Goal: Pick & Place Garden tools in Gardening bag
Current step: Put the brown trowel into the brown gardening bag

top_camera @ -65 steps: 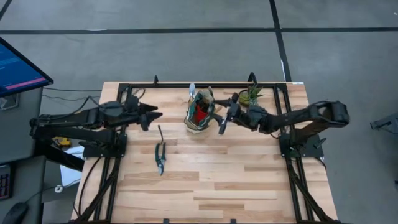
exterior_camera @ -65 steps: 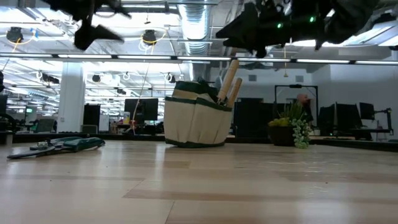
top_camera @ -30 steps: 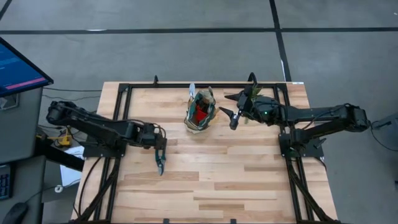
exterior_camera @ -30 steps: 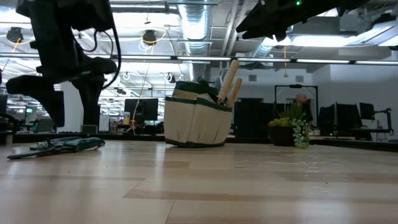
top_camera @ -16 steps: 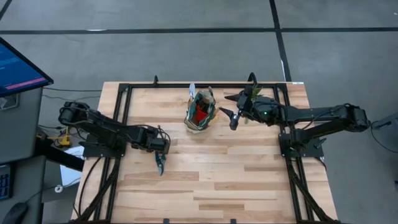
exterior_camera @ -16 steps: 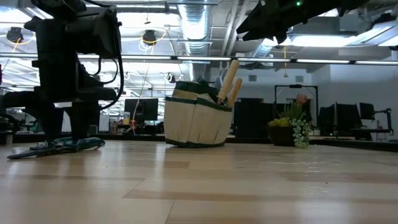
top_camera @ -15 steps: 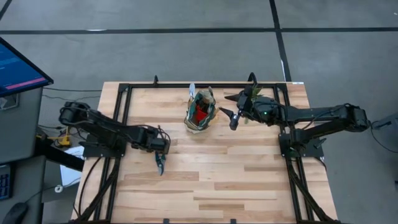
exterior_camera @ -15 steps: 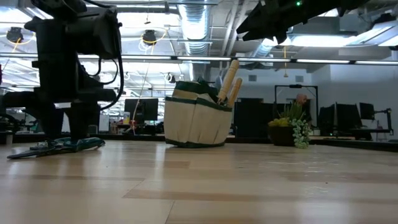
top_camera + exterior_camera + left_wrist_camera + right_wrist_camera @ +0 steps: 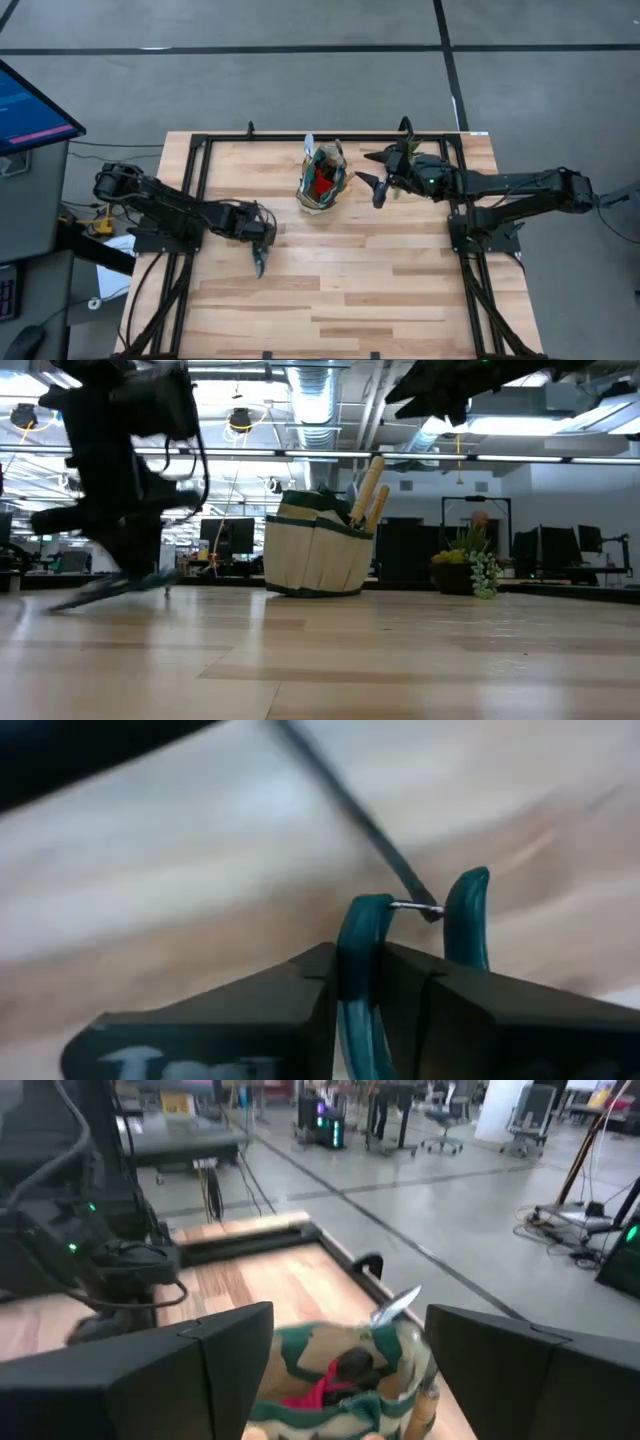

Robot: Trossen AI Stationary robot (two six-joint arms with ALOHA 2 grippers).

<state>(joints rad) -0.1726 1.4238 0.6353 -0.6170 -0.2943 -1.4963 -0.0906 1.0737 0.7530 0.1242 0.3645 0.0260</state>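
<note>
Your left gripper [image 9: 262, 243] is pinched on the shears [image 9: 260, 262] by one teal handle, left of the bag [image 9: 322, 180], so the blades hang free. Right gripper [image 9: 376, 178] waits spread beside the bag, clear of its mouth.

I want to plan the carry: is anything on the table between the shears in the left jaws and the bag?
Nothing visible. The left gripper is shut on the shears, and the wood between them and the bag is bare. The right gripper hovers open on the bag's other side, near the plant.
</note>
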